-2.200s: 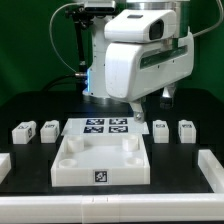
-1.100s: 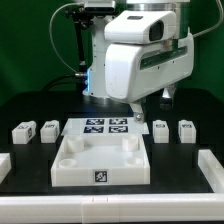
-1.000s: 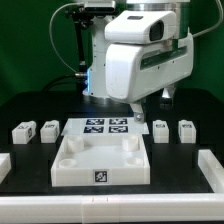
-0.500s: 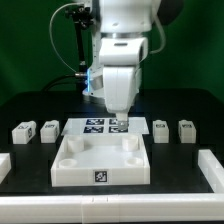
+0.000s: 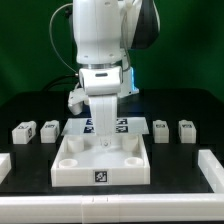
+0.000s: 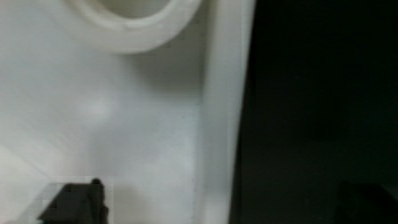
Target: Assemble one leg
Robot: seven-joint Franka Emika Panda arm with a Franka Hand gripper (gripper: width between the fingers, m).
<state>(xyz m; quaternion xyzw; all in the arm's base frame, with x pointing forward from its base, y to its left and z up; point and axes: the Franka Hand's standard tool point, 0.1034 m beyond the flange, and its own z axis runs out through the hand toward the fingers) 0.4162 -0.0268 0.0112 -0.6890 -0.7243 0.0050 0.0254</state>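
Though seen poised over the tagged white tray, cannot tell end effector grip, with tagged legs flanking left and right on the worktop.

Items on the table:
White square tray is sitting centre, its marker tag facing front; marker board is lying just behind it, partly hidden; white rail is running along the front edge; green backdrop is hanging behind.
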